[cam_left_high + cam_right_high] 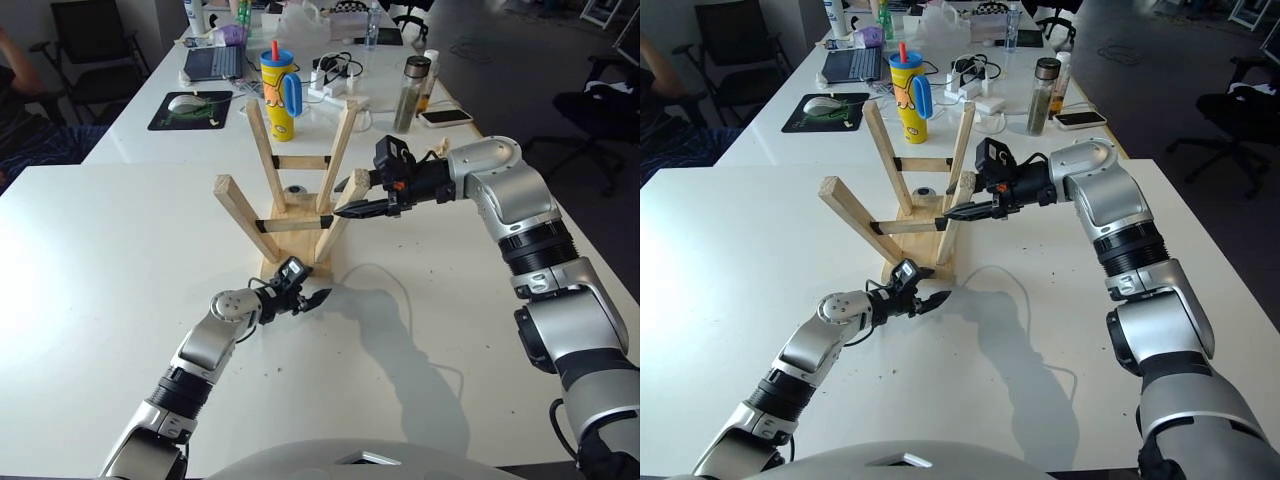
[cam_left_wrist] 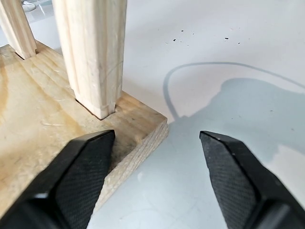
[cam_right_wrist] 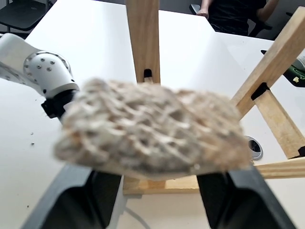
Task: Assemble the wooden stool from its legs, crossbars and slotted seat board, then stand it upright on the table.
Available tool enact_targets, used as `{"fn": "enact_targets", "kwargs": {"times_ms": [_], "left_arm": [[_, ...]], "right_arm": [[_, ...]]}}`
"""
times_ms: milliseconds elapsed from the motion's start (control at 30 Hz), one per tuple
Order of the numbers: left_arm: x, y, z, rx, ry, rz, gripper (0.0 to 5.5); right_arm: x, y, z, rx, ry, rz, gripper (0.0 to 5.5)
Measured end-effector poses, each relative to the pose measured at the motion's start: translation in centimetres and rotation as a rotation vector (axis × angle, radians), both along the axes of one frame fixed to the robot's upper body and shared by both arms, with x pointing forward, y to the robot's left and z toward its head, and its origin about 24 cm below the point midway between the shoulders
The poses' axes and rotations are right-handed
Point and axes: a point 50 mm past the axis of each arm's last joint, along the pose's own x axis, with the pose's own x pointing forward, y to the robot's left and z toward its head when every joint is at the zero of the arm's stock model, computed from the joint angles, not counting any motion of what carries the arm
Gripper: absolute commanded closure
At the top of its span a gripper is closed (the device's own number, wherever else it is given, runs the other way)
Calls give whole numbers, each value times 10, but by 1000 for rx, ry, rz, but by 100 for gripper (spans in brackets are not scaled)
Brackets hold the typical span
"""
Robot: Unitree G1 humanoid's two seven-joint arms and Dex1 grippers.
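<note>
The wooden stool (image 1: 290, 215) stands upside down at the table's middle, its seat board (image 2: 52, 143) flat on the tabletop and its legs pointing up, joined by crossbars (image 1: 300, 162). My right gripper (image 1: 354, 211) is at the top of the near right leg (image 3: 152, 126) and shut on its end. My left gripper (image 2: 157, 143) hovers low and open at the near corner of the seat board, one finger (image 2: 88, 162) over the board's edge. Just beyond that corner, a leg (image 2: 93, 52) sits in its slot.
On the table behind the stool stand a yellow cup (image 1: 279, 95), a bottle (image 1: 410, 92), a phone (image 1: 445, 117) and a mouse pad (image 1: 190, 108). A round cable hole (image 1: 294, 189) lies behind the stool. White tabletop (image 1: 110, 270) stretches to the left and front.
</note>
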Motion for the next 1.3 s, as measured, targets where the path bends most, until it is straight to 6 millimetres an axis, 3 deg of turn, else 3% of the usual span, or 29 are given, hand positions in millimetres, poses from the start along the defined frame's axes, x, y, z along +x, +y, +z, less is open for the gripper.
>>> {"fn": "enact_targets", "kwargs": {"times_ms": [167, 333, 400, 500, 633, 767, 833, 867, 900, 933, 967, 1133, 1300], "left_arm": [[-10, -1, 7, -51, -64, 46, 218], [-28, -2, 73, -68, -512, 124, 218], [-36, 4, 103, 35, -763, 177, 218], [-37, 15, 132, 257, -1037, 252, 218], [-19, 17, 172, 549, -1295, 361, 218], [1, 16, 203, 678, -1399, 446, 218], [9, 15, 201, 727, -1392, 459, 218], [14, 12, 190, 762, -1337, 415, 218], [22, 5, 162, 827, -1211, 298, 218], [22, -3, 114, 890, -1017, 125, 218], [16, -7, 102, 924, -1019, 91, 218], [17, -8, 97, 937, -997, 72, 218], [21, -1, 115, 668, -1008, 267, 218]], "right_arm": [[1, 9, 3, -24, 20, -13, 346], [0, 12, 7, -45, 17, -16, 346], [-1, 13, 9, -49, 12, -16, 346], [-2, 12, 10, -53, 13, -21, 346], [-2, 11, 8, -65, 18, -33, 346], [-1, 13, 7, -67, 21, -35, 346], [-1, 13, 6, -67, 23, -36, 346], [-1, 13, 6, -67, 24, -36, 346], [-1, 14, 6, -67, 23, -35, 346], [-1, 15, 6, -65, 23, -32, 346], [-1, 13, 5, -68, 25, -38, 346], [0, 12, -2, -83, 37, -61, 346], [0, 15, -2, -80, 32, -52, 346]]}}
